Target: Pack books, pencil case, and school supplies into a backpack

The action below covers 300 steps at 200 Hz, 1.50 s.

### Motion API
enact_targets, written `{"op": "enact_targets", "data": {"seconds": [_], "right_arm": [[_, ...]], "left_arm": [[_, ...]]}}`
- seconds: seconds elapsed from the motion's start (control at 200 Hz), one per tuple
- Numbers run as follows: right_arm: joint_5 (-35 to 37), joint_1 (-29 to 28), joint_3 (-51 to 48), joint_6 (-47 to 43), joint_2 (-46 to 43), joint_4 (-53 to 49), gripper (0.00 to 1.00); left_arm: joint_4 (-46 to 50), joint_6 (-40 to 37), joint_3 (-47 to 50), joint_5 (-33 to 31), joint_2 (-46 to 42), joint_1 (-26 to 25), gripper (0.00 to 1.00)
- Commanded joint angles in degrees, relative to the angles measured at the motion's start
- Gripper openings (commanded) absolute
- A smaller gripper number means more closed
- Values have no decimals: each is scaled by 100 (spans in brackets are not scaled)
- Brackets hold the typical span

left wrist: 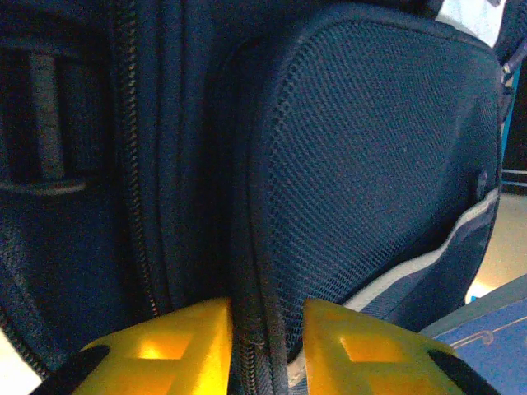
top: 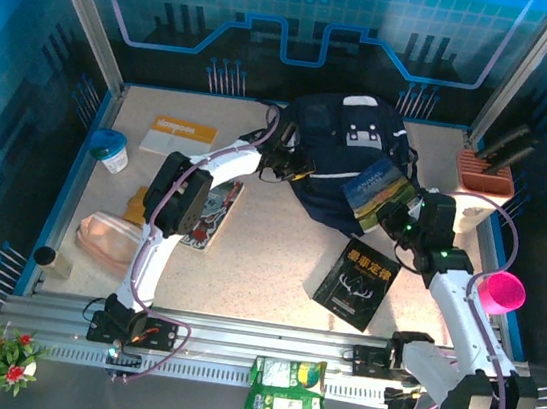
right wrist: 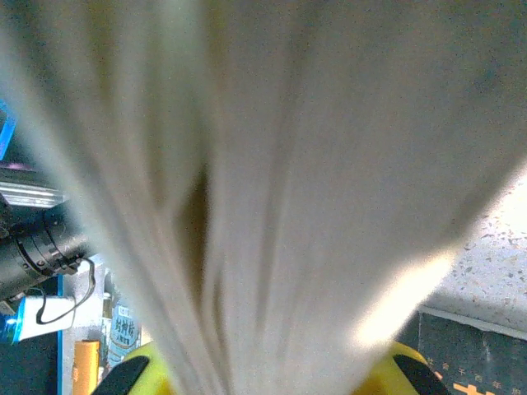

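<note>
At the left edge of the backpack (top: 347,144) the left jaws pinch its zipper seam (left wrist: 251,354), and should lift it to gape the mouth wide before the right jaws, clenched on the Animal Farm book (top: 376,190) at its near-right corner, slide that in flat

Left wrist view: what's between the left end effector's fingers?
A zippered fold of the navy backpack runs between the left end effector's yellow fingers, in the left wrist view; whether they pinch it is unclear.
</note>
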State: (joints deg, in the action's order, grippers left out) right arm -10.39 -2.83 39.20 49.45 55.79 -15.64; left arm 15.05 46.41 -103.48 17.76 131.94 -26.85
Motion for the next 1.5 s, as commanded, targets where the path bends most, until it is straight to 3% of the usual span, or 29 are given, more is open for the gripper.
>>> {"op": "enact_targets", "data": {"seconds": [0.0,0.165,0.4,0.595,0.76,0.87,0.935,1.071,1.156,1.336,1.496], "right_arm": [[-492,97,80,-92,11,421,0],[-897,94,139,-110,-24,599,0],[-1799,-135,-5,64,72,528,0],[-1890,-962,-357,283,274,710,0],[-2231,-1582,-274,360,1090,1090,0],[-2318,-1849,13,203,1661,821,9],[-2241,-1897,152,82,1909,535,23],[-1275,-1775,488,-447,1868,-486,55],[-648,-1530,661,-765,1635,-905,65],[-74,-636,901,-1216,1398,-921,69],[69,-203,1471,-1605,2064,-564,69]], "left_arm": [[191,-177,-244,-12,116,-43,19],[216,-363,-369,-49,40,42,0],[192,-617,-491,-71,-172,297,0],[225,-907,-609,-48,-210,357,0],[244,-994,-612,-121,-306,399,0],[248,-1043,-540,-181,-466,468,0],[258,-1096,-437,-234,-585,521,0],[286,-1235,-115,-253,-900,655,0],[324,-1361,133,-277,-1115,746,0],[426,-1646,500,-252,-1526,924,0],[694,-1815,131,-60,-1559,945,0]]}}
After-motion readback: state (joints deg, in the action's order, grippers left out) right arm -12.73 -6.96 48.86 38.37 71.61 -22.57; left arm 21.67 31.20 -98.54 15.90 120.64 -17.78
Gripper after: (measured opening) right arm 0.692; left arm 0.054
